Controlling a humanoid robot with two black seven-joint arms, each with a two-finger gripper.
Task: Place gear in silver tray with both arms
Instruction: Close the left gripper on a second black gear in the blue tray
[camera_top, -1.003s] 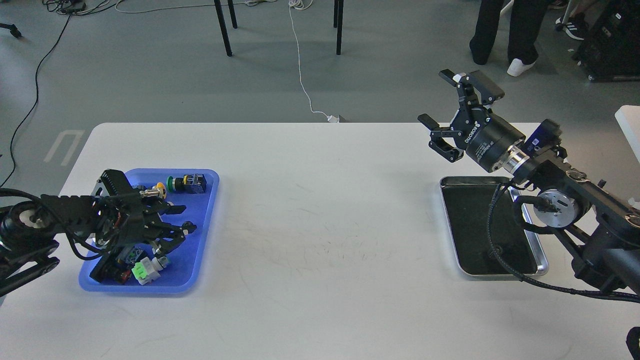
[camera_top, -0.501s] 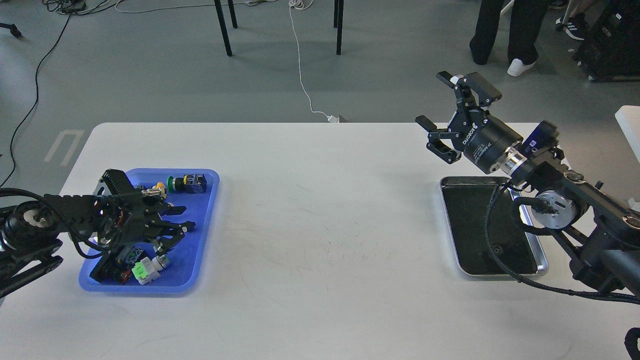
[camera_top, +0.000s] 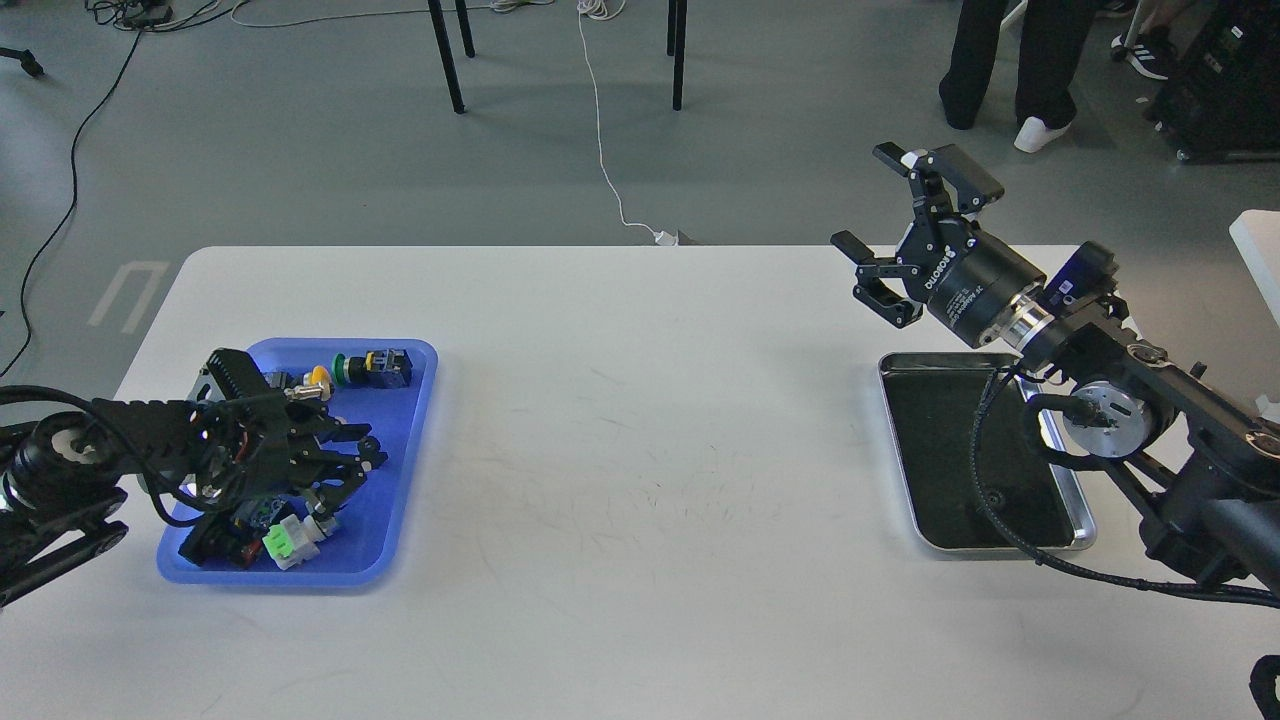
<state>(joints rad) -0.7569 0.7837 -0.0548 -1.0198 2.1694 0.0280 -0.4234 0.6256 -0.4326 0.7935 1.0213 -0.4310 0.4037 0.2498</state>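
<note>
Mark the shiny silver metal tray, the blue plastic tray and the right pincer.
Shiny silver metal tray (camera_top: 1082, 520): head view, polished right rim.
Blue plastic tray (camera_top: 400, 460): head view, bare floor near right wall.
Right pincer (camera_top: 868, 200): head view, midway between its spread fingertips.

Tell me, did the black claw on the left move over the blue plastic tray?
Yes. The left gripper pulled back toward the blue plastic tray's near-left side, and its fingers closed in; the tray stayed put on the white table.
</note>
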